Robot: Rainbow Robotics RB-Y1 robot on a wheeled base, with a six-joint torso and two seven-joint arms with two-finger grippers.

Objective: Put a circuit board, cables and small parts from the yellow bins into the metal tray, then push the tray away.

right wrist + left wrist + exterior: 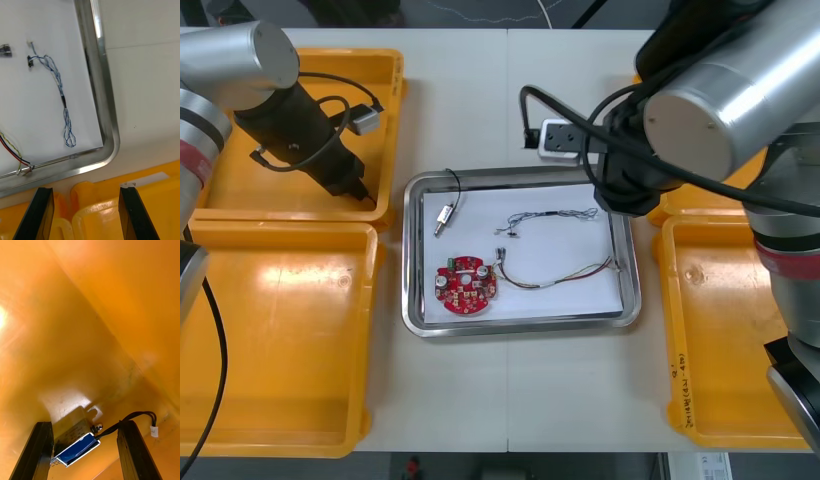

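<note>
My left gripper [360, 192] reaches into the far-left yellow bin [240, 195]. In the left wrist view its fingers [43, 450] stand open around a small metal part [75, 437] with a blue face and a black cable [127, 418], lying on the bin floor close to one finger. The metal tray [630, 300], white inside, holds a red circuit board [465, 285], a small metal part [445, 215] on a black cable, a twisted blue and white cable [545, 217] [62, 97] and a red and yellow cable [565, 277]. My right gripper [85, 189] hangs open over the tray's far-right corner [110, 150].
The white block [560, 140] with a black lead is the camera on my right gripper. The near-left bin [280, 330] and near-right bin [720, 330] flank the tray. My right arm [720, 100] covers the far-right bin.
</note>
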